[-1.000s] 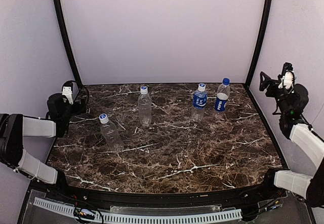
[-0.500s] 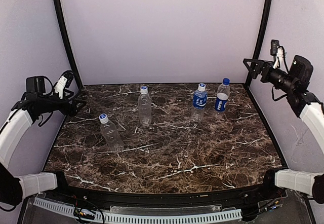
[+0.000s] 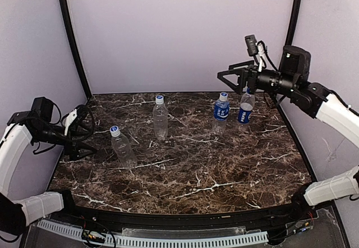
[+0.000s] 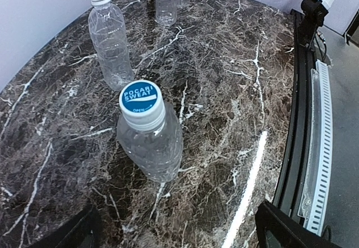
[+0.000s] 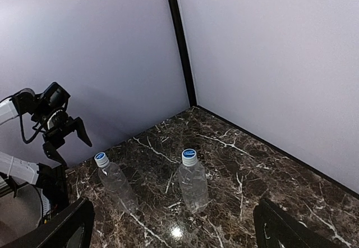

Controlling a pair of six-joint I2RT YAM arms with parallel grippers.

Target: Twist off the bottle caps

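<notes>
So nothing's unscrewed yet, I'd say: all four bottle caps (image 3: 114,129) sit on their bottles (image 3: 160,120), which stand on the marble table (image 3: 224,175). The left gripper (image 3: 85,138) hovers beside the nearest plain bottle, jaws spread and empty. The right gripper (image 3: 227,75) hangs above the labelled pair, also wide apart.

Wide gaps are left around the two plain clear plastic bottles (image 3: 122,148); the two blue-labelled bottles (image 3: 221,112) (back right) are set close.

Left pincer (image 3: 88,137), right pincer (image 3: 225,78) agape
</notes>
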